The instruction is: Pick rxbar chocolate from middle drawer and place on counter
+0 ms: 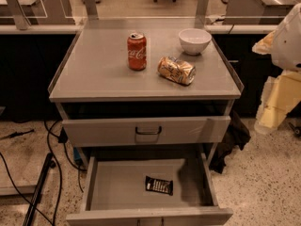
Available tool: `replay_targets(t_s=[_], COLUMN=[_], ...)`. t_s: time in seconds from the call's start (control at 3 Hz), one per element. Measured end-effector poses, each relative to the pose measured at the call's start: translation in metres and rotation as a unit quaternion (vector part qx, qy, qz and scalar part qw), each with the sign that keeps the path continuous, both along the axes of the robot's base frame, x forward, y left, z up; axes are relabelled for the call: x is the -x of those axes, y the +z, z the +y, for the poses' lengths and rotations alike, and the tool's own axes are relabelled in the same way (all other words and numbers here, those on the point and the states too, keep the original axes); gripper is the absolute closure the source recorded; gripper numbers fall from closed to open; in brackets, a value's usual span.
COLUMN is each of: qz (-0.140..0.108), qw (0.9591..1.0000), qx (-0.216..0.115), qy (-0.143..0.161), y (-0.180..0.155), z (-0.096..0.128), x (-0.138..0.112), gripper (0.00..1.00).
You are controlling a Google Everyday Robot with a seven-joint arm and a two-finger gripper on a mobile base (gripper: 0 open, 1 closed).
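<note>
The rxbar chocolate (159, 186), a small black bar with white lettering, lies flat on the floor of the middle drawer (117, 187), right of centre and near the front. The drawer is pulled far out. The counter (94, 74) is the broad grey cabinet top above it. My gripper (270, 109) is at the right edge of the view, on a white and pale yellow arm. It hangs beside the counter's right side, well to the right of and above the bar, holding nothing that I can see.
On the counter stand an orange soda can (137, 51), a crushed tan can (176, 70) on its side and a white bowl (194, 40). The upper drawer front with black handle (148, 131) juts out a little. Cables (47, 173) lie on the floor at left; dark cloth (233, 140) at right.
</note>
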State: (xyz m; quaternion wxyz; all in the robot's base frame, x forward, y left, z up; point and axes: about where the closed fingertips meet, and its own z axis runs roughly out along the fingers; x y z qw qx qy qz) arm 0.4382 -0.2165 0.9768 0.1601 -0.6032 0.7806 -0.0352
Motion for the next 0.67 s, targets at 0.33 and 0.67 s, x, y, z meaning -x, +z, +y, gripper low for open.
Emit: replay_targets(t_s=[0.33, 0.67], qz=[0.0, 0.0], qw=[1.0, 1.0], qx=[0.0, 0.0], qy=[0.0, 0.0], y=[0.0, 0.0], z=[0.0, 0.0], x=[0.0, 0.0], gripper=[0.0, 0.14])
